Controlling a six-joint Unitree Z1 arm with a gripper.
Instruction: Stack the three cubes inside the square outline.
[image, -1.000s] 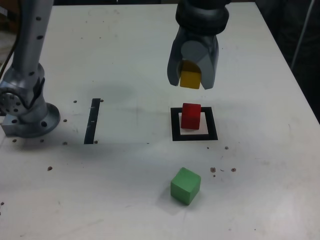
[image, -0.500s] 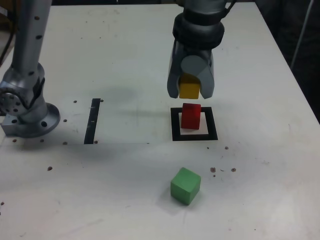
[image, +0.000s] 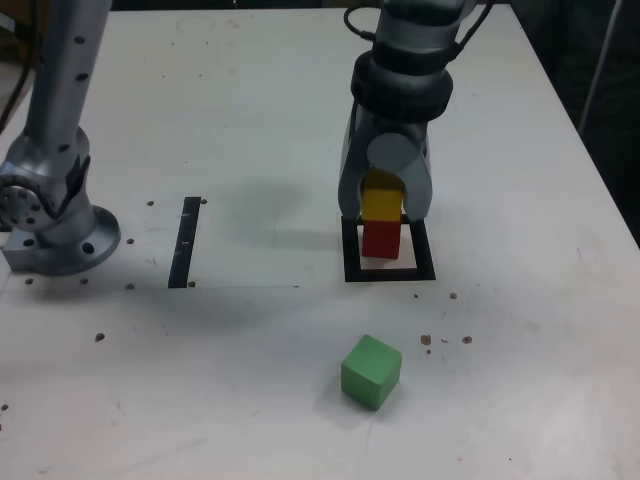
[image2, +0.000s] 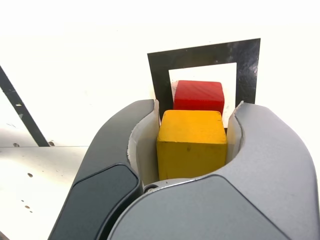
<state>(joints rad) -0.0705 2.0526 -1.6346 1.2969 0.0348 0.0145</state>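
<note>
Where the exterior view's upper middle had the yellow cube (image: 382, 204) well clear of the red cube (image: 381, 240) a second ago, the gripper (image: 385, 205) has now come down and the yellow one covers the red one's upper part in the picture; whether they touch, I cannot tell. The red cube has not moved, sitting within the square outline (image: 424, 262) right of centre. Below it, in the lower middle of the frame, the green cube (image: 371, 371) lies where it did, outside the outline. The black strip (image: 184, 243) at centre left is unchanged. In the wrist view, the gripper holds the yellow cube between its two fingers in the picture's centre, with the red cube just above it in the frame and the outline around that at the upper right of centre.
</note>
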